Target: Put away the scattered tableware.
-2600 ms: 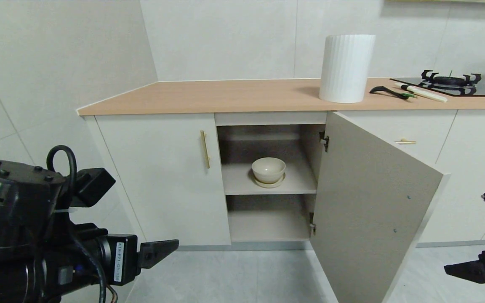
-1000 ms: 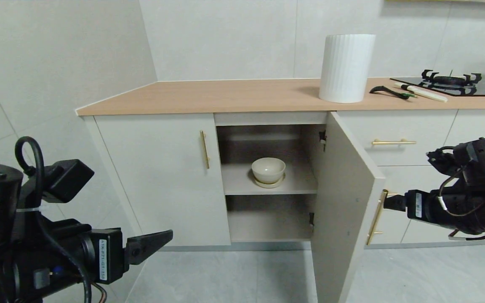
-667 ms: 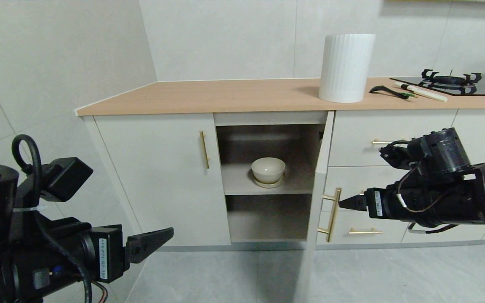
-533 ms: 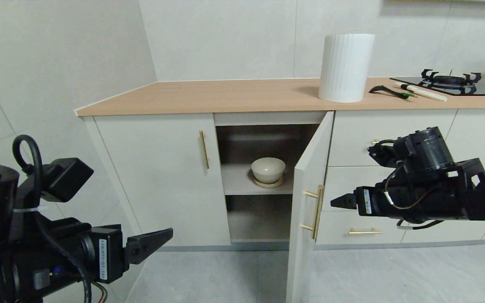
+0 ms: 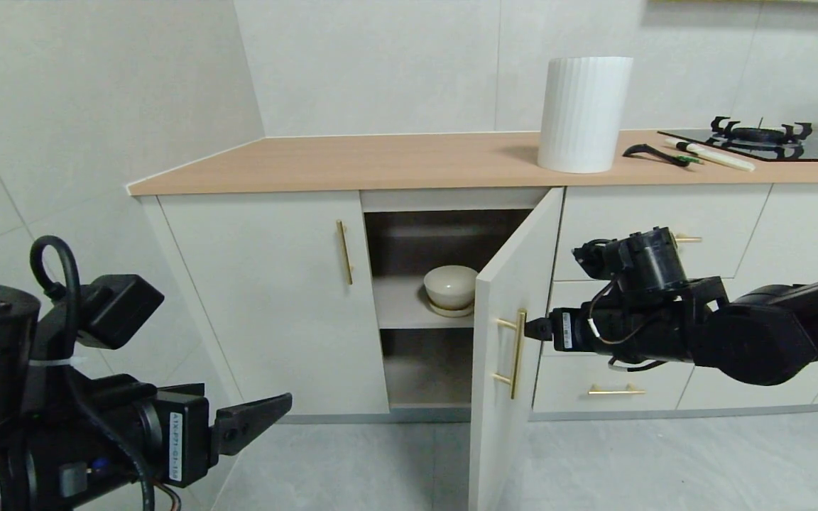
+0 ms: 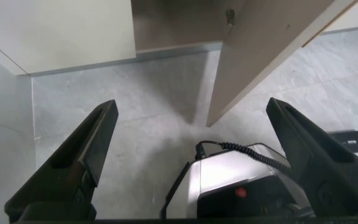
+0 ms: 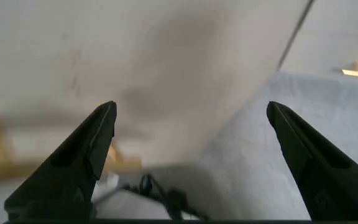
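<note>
Right claw (image 5: 535, 329), fingers spread, points at the half-open cabinet door (image 5: 501, 284) beside its handle (image 5: 515, 353). Left claw (image 6: 191, 106) hangs released above the floor (image 5: 380, 461). The bowl (image 5: 449, 286) sits on the upper shelf (image 5: 402, 306).

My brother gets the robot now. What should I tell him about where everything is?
Left gripper: open, empty, low by the floor.
Right gripper: open, at the beige cabinet door beside its gold handle.
Done: cream round bowl sits on a beige saucer on the upper shelf.
To do: door is half shut, push it closed; maybe the long utensils on the wooden counter too.
</note>
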You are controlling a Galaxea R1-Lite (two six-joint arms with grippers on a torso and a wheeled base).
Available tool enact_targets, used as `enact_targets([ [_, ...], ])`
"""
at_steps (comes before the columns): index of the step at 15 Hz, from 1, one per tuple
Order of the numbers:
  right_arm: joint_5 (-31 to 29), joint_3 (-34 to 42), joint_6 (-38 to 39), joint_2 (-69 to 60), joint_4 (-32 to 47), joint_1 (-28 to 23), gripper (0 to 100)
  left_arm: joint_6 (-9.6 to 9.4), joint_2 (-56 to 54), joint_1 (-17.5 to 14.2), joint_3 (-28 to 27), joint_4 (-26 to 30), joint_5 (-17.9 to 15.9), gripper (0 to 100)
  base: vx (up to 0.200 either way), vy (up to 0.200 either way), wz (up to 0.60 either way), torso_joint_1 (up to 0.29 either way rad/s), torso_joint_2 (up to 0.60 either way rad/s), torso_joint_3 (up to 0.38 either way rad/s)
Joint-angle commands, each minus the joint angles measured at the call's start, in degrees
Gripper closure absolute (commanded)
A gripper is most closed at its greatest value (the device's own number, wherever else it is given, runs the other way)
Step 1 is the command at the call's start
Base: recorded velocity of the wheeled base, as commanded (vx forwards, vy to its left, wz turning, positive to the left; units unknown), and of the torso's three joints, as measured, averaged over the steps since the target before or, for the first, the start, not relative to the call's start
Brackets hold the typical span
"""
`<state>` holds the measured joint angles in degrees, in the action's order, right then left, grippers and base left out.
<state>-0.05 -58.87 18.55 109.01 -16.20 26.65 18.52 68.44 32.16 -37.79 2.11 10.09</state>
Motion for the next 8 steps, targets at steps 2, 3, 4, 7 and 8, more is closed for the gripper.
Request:
enact_targets([
  [2, -0.1, 0.1, 1.6, 3.1, -2.5, 0.1, 0, 0.03, 0.2, 0.0, 0.1, 0.1, 0.0, 0, 0.000, 0.000, 0.00, 0.000, 0.00, 0.000],
  [3, -0.1, 0.1, 2.1, 3.4, -2.9, 0.1, 0, 0.03, 0.1, 0.0, 0.2, 0.1, 0.0, 0, 0.000, 0.000, 0.00, 0.000, 0.00, 0.000],
  [4, -0.1, 0.0, 2.4, 4.1, -3.2, 0.2, 0, 0.03, 0.2, 0.0, 0.2, 0.1, 0.0, 0, 0.000, 0.000, 0.00, 0.000, 0.00, 0.000],
  [7, -1.1, -0.1, 5.4, 6.5, -7.6, 2.1, 0, 0.03, 0.2, 0.0, 0.3, 0.1, -0.1, 0, 0.000, 0.000, 0.00, 0.000, 0.00, 0.000],
  [8, -1.9, -0.1, 5.5, 6.8, -8.3, 2.3, 0, -0.32, 0.2, 0.0, 0.3, 0.1, -0.1, 0, 0.000, 0.000, 0.00, 0.000, 0.00, 0.000],
])
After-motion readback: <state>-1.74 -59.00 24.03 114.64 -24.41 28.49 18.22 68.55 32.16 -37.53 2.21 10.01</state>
